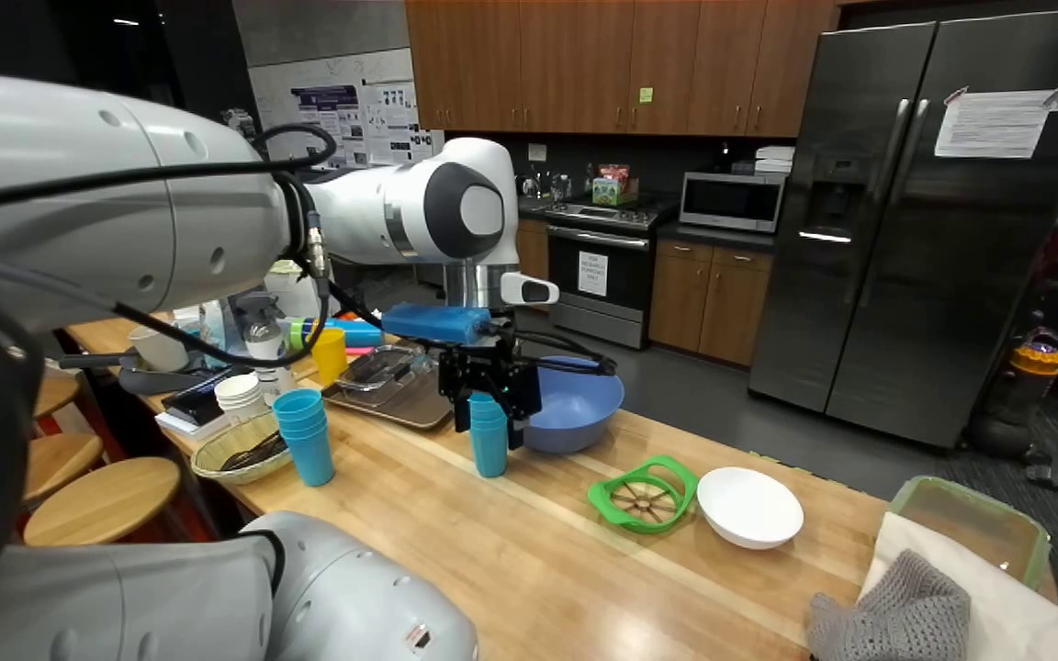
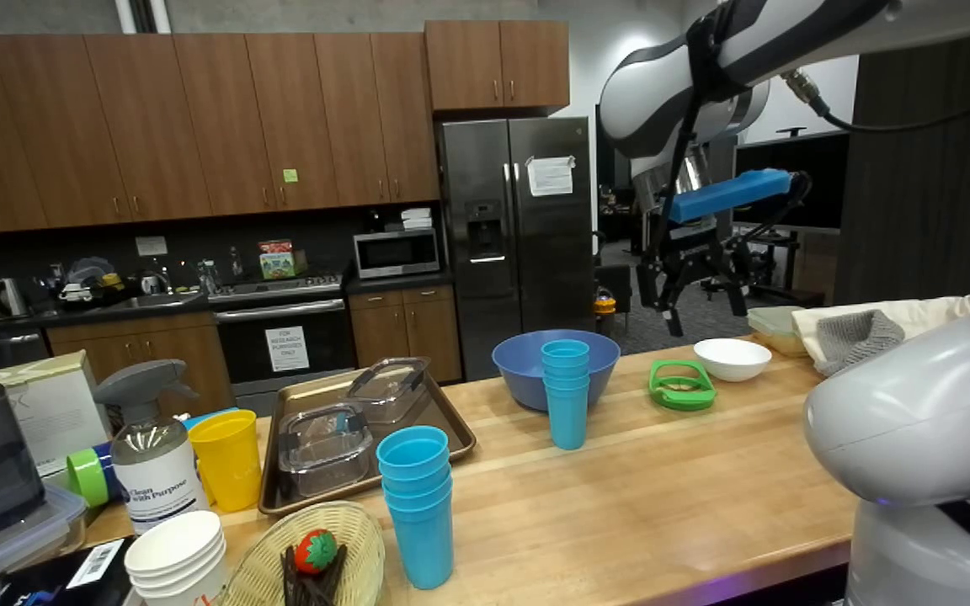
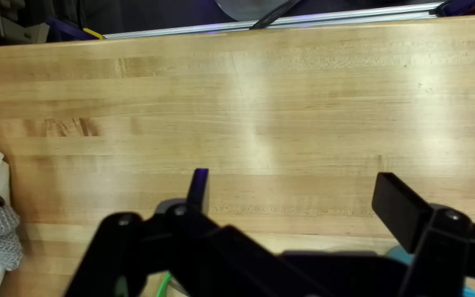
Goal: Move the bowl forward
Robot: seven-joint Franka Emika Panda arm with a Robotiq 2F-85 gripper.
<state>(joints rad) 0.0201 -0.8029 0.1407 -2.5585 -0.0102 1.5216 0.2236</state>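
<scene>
My Robotiq gripper point(image 2: 706, 313) hangs above the wooden tabletop point(image 2: 704, 471), fingers point(image 3: 400, 210) spread wide around nothing, presumably set for a grasp. The large blue bowl point(image 1: 577, 404) sits lower than them, a turquoise cup stack point(image 2: 567, 408) just beside it; the height likely avoids toppling that.

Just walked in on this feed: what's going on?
A robot arm is handling nothing: its jaws hang open and empty above the table. The blue bowl, meant to be moved forward, sits free near the table's kitchen-side edge, beside stacked blue cups. Can't tell whether that move is done.
</scene>
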